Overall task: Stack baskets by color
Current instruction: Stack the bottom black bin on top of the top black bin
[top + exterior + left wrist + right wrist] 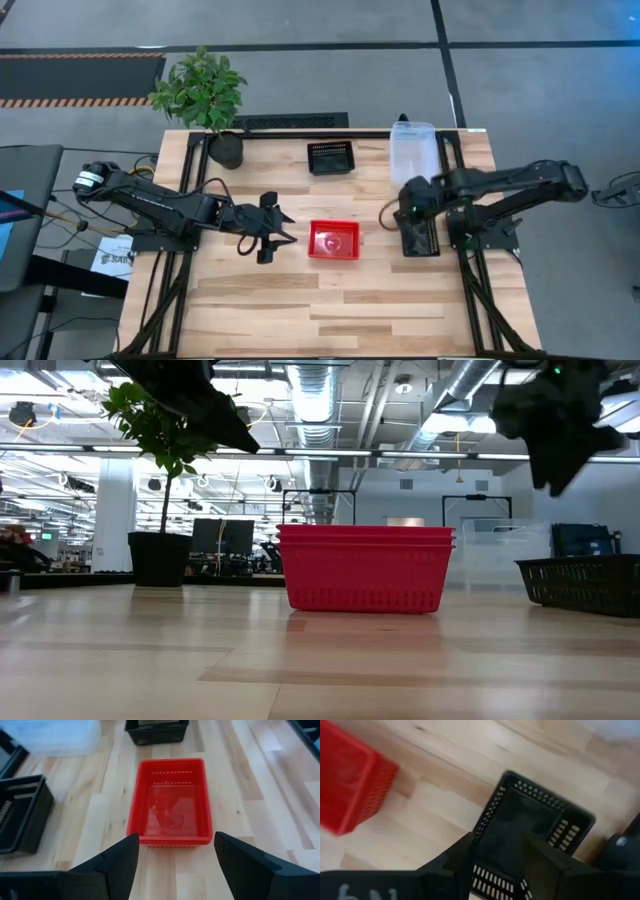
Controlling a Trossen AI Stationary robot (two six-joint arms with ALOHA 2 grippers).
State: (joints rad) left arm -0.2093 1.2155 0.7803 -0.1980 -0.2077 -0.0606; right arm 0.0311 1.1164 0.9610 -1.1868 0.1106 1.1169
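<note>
The right gripper (415,211) hangs over a black basket (420,236) at the table's (260,310) right side, fingers (547,865) parted partway above its rim; whether they touch it I cannot tell; the left gripper (268,240) waits partly open just left of the red baskets (334,240), nested together at the table's middle; another black basket (331,157) sits toward the back edge; the clear bins (411,150) stand to its right; a potted plant (205,95) occupies the back left corner.
</note>
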